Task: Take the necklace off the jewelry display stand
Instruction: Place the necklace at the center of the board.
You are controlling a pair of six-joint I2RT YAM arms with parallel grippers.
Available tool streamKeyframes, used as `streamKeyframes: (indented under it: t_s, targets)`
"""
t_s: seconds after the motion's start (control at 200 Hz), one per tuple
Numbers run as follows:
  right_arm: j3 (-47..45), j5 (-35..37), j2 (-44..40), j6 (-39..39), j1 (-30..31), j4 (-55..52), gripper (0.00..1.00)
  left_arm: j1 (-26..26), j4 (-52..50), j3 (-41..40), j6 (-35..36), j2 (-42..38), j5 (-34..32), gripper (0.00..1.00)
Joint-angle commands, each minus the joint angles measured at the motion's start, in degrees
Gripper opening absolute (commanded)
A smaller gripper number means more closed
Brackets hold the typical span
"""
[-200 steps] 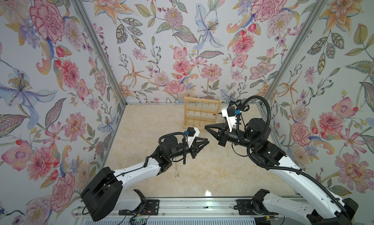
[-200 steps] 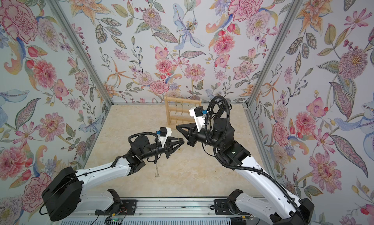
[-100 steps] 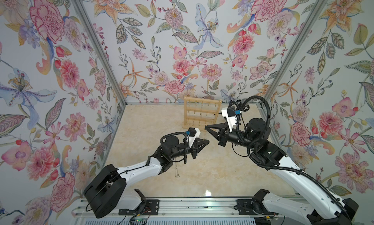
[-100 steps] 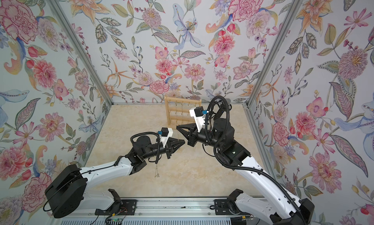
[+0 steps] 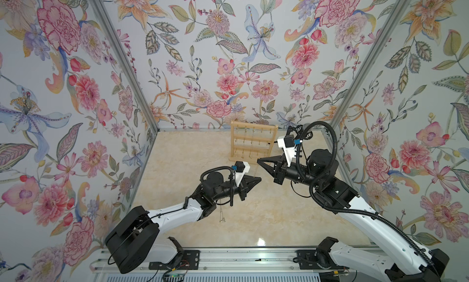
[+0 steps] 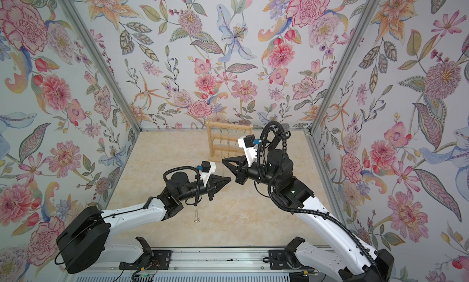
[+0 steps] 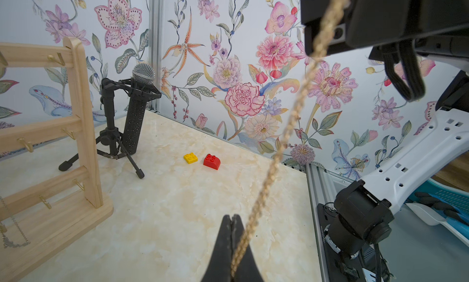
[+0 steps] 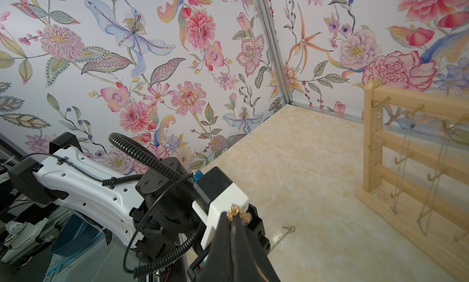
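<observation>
The marble-patterned table [image 5: 279, 217] is walled in by floral panels. At its back a light wooden jewelry display stand [image 5: 232, 141] is set upright, thin chains hung from its pegs, with a black microphone on a tripod [image 7: 138, 110] just beside it. In front of the stand, the right gripper [image 5: 259, 160] and left gripper [image 5: 259, 178] are held tip to tip, slightly apart. Both pairs of jaws are pressed together. The gold necklace [image 7: 286, 138] is stretched straight between them, clear of the stand, one end pinched in each. A yellow brick [image 7: 190, 158] and a red brick [image 7: 212, 161] are seen side by side on the table.
</observation>
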Motion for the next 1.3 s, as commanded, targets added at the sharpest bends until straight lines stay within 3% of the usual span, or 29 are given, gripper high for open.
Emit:
streamKeyframes:
  t_s: [0.0,0.2,0.525,0.781,1.111,1.296]
  targets:
    - [-1.04,0.71,-0.31,-0.45,-0.15,0.10,0.00,-0.31,4.75,-3.05,-5.29,-1.25,-0.21,0.00]
    - [-2.82,0.83,0.75,-0.64,-0.03,0.10,0.00,-1.14,7.44,-7.33,-11.25,-2.73,-1.91,0.01]
    - [-5.86,1.15,2.81,-0.65,0.85,0.24,0.00,-2.77,1.19,-12.14,-16.97,-4.74,-5.00,0.00]
    - [-8.62,3.15,6.06,-1.00,3.39,1.52,0.00,-5.49,5.84,-18.62,-24.07,-3.92,-8.06,0.00]
    - [-13.71,6.04,11.13,0.47,6.78,6.76,0.00,-8.00,7.96,-23.46,-33.04,-2.19,-12.37,0.00]
    - [-17.17,6.53,14.04,2.59,7.78,12.38,0.00,-9.10,2.85,-24.48,-36.12,-3.16,-15.76,0.00]
